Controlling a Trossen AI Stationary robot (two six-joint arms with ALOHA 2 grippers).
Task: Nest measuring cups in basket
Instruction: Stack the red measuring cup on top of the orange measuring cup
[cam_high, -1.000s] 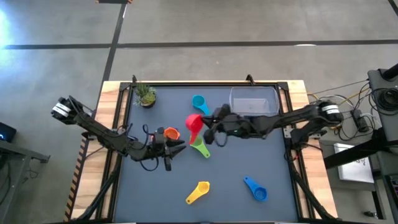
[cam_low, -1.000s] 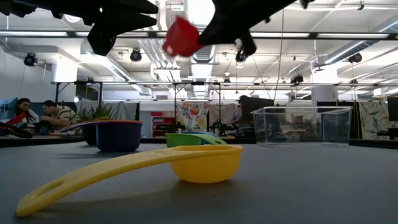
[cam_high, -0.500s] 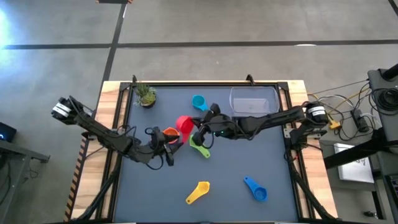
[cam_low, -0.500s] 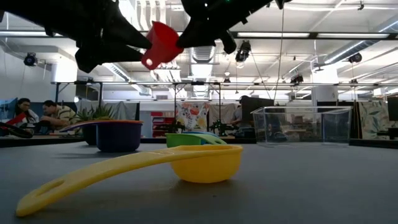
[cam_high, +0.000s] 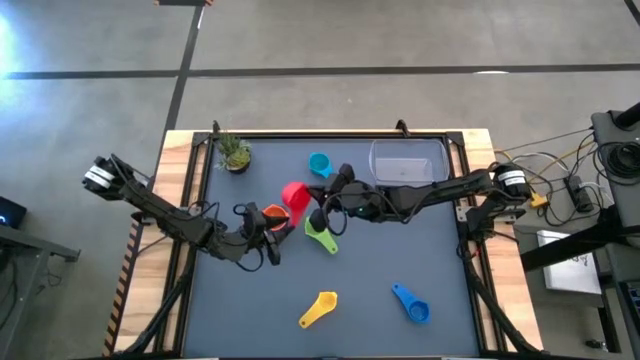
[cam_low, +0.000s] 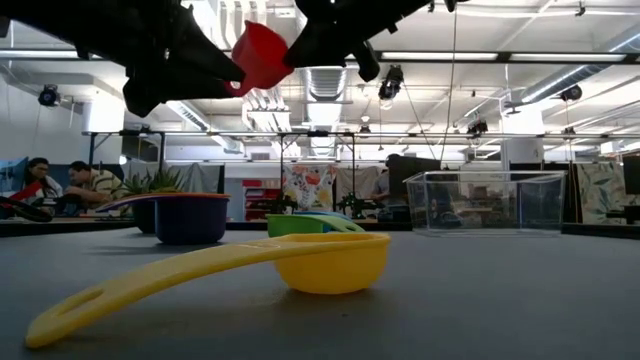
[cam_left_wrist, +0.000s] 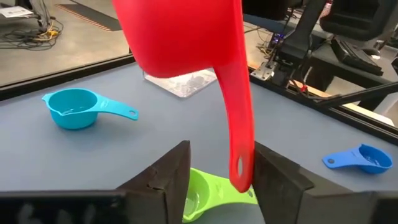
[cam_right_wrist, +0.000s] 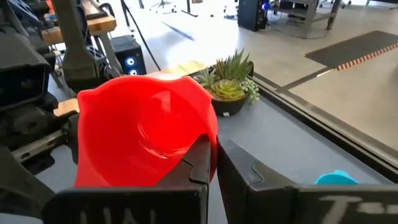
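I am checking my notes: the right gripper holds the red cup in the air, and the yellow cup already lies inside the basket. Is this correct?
Not quite. The right gripper does hold the red cup aloft, but the yellow cup lies on the table, far from the basket. The high view shows this.

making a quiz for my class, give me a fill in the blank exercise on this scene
1. The right gripper is shut on the ____ cup, held above the table.
2. The clear basket holds ____ cups.
3. The low view's nearest cup is the ____ one.
4. The left gripper is ____, its fingers either side of the held cup's handle.

Missing words: red; no; yellow; open
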